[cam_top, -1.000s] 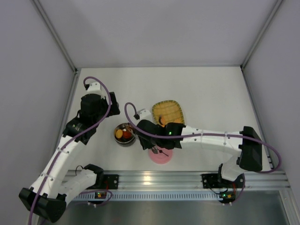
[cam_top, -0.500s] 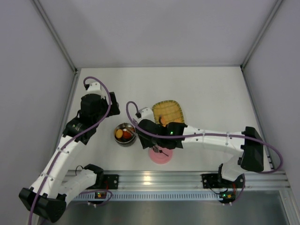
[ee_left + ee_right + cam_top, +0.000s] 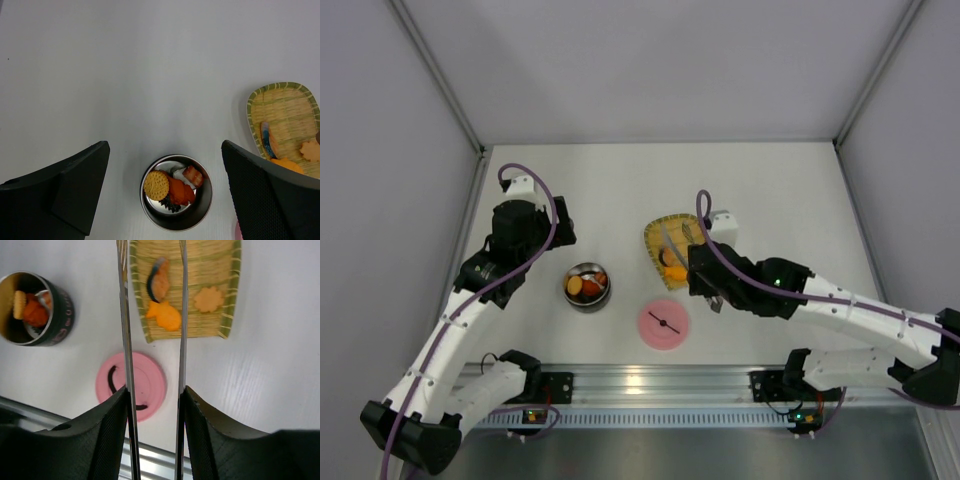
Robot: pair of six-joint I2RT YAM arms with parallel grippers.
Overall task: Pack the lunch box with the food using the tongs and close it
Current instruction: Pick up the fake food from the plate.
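Note:
The lunch box (image 3: 588,306), a small steel bowl, stands left of centre with food in it: a round cracker (image 3: 156,185), orange-red pieces (image 3: 179,191) and a brown piece (image 3: 193,176). More food lies on the yellow tray (image 3: 232,290): an orange fish shape (image 3: 164,315), a salmon-coloured piece (image 3: 160,284) and an orange flower (image 3: 209,299). My right gripper (image 3: 155,390) is shut on the tongs (image 3: 182,340), whose arms stand apart, either side of the salmon and fish pieces over the tray. My left gripper (image 3: 162,192) hangs open above the lunch box (image 3: 175,225).
The pink lid (image 3: 663,324) with its black bar handle lies flat near the front edge, between bowl and tray. In the right wrist view the lid (image 3: 150,382) is under the tongs' shafts. An aluminium rail (image 3: 650,385) runs along the near edge; walls enclose the table.
My right arm has swung right with the tongs, from beside the lunch box and over the lid to the yellow tray. The lid now shows fully. The left arm has not moved.

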